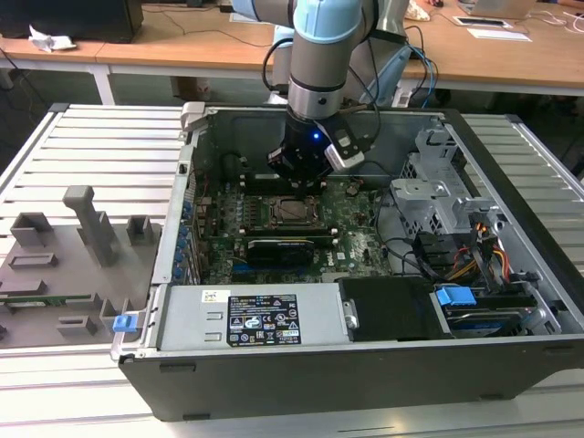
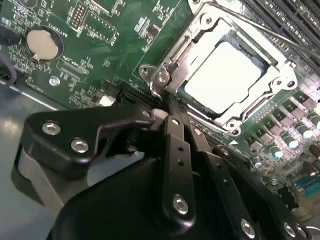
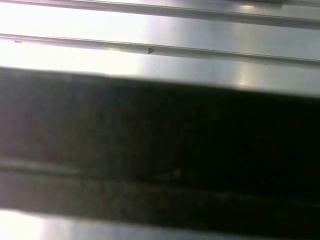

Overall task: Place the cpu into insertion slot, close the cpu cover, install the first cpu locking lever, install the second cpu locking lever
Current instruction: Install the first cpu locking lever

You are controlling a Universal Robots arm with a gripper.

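The cpu, a pale square chip, lies flat in the insertion slot on the green motherboard inside the open computer case. The cpu cover, a silver frame with a square window, lies down over the chip's edges. A thin metal locking lever runs along one side of the socket. My gripper hangs low over the board at one corner of the socket. Its black fingers are shut together with nothing seen between them, and the tips sit next to the cover's hinge corner.
A coin battery and long black memory slots flank the socket. A black card, the power supply, a drive cage and cables crowd the case. A grey fixture tray lies outside at the exterior view's left.
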